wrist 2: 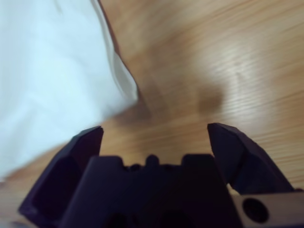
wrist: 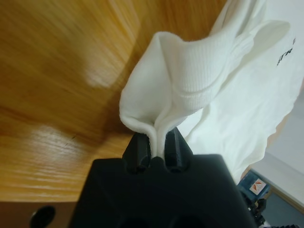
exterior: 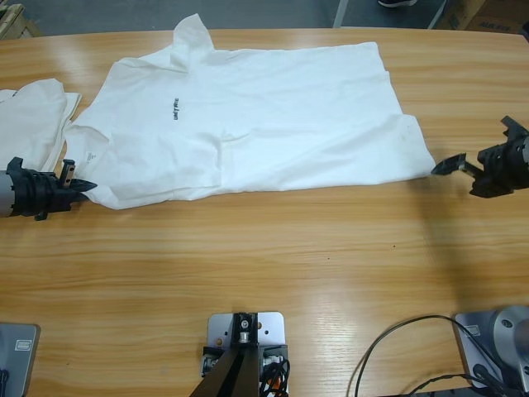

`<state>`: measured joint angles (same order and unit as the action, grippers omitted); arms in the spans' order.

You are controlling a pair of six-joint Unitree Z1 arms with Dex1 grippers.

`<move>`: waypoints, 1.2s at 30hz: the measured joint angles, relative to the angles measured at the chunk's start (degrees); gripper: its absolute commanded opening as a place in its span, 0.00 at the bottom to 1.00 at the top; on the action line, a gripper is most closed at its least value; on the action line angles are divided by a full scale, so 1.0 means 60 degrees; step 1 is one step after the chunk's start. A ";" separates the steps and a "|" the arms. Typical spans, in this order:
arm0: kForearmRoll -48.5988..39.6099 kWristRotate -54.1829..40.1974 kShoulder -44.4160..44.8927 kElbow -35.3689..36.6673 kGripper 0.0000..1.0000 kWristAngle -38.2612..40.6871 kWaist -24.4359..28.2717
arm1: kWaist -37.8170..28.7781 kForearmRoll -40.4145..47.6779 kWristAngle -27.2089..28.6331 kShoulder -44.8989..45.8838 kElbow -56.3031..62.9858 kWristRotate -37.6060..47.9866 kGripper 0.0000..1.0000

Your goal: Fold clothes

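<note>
Shirt (exterior: 248, 124), soft and limp, lies spread across the frame's upper middle. Left gripper (exterior: 83, 187) pinches its ribbed collar; right gripper (exterior: 450, 164), agape, should take the nearby hem corner.

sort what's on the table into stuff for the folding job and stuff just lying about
For the job:
- white shirt with black chest lettering, spread flat
- left claw, shut on its ribbed edge
- right claw, open beside its corner

Lying about:
- other white garment at the table's left edge
</note>
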<state>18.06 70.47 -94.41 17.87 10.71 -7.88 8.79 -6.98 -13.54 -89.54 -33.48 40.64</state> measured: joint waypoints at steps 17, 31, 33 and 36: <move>-0.0055 0.0000 0.0052 -0.0040 0.00 0.0000 -0.0007 | 0.1083 0.3653 -0.2924 -0.1443 0.1310 0.1826 0.00; -0.1261 0.0633 0.0787 -0.0051 0.00 0.0006 -0.0058 | 0.1110 0.3457 -0.3027 -0.1615 0.1653 0.0464 0.00; -0.1629 0.0877 0.0977 -0.0051 0.00 0.0068 -0.0073 | 0.1118 0.3383 -0.2981 -0.1592 0.1631 0.0226 0.00; -0.2375 0.1273 0.1380 -0.0049 0.00 0.0193 -0.0288 | 0.1232 0.2069 -0.2369 -0.1076 0.1394 0.0106 0.00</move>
<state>3.81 78.11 -86.13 17.57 11.87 -9.61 16.18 5.43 -27.76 -96.00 -25.11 41.27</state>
